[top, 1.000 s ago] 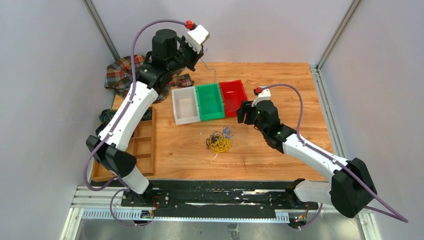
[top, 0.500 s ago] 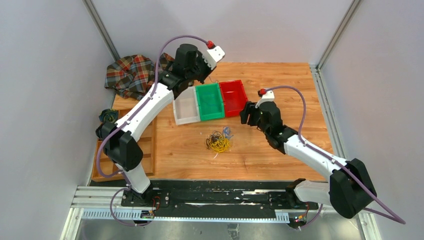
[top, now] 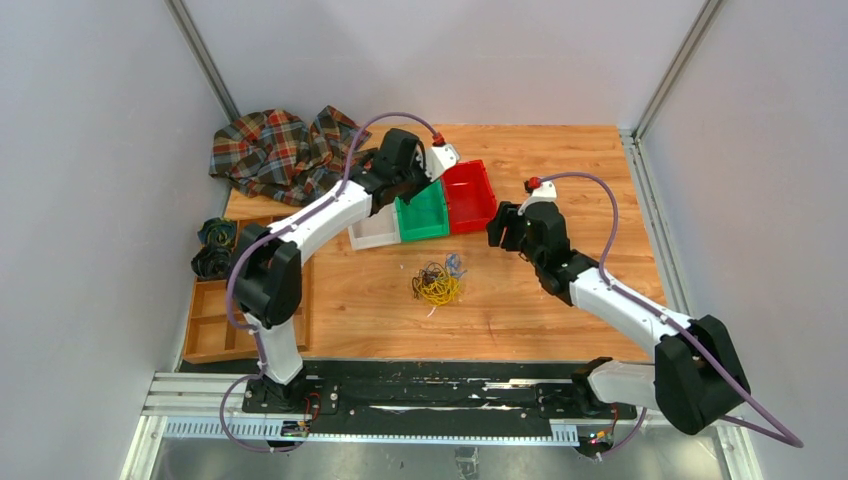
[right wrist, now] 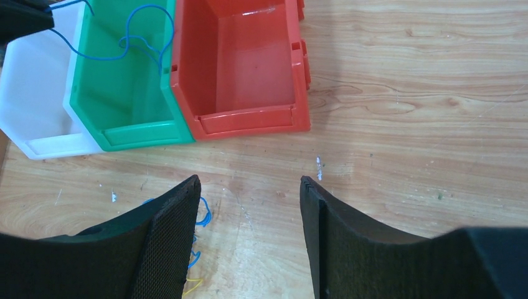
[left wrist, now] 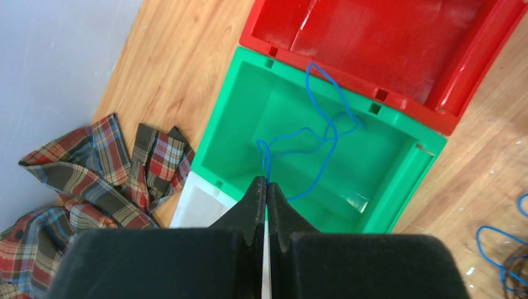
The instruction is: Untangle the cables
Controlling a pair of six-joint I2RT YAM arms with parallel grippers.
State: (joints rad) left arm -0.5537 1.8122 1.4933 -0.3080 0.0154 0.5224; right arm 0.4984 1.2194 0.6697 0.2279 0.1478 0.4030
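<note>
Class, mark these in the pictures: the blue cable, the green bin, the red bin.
blue cable [left wrist: 330, 128], left wrist view, where its loops cross
green bin [left wrist: 231, 113], left wrist view, left wall
red bin [left wrist: 373, 37], left wrist view, bare floor

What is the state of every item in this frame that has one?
Left end effector: shut on thin blue cable.
Thin blue cable: pinched, dangling into green plastic bin.
Green plastic bin: cable loops inside.
Red plastic bin: empty.
Right end effector: open, empty.
Yellow-and-black cable bunch: tangled, on wooden table.
</note>
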